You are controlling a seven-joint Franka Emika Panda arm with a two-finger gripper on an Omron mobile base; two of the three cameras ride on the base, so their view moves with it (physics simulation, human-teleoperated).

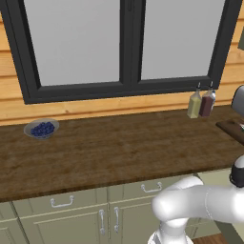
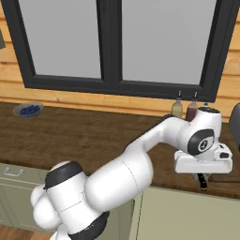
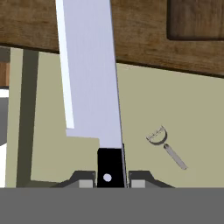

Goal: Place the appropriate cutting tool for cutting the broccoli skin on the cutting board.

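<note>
Between the closed fingers of the gripper the knife is clamped, short of the counter; carrying it onto the cutting board at one o'clock remains.

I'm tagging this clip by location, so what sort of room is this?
Most likely a kitchen: a long wooden worktop over pale cabinets with handles, a bowl of blue berries, and two small bottles under a dark-framed window.

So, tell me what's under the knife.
A pale surface, a peeler lying to one side, then the wooden worktop. Anything directly beneath the knife is covered.
</note>
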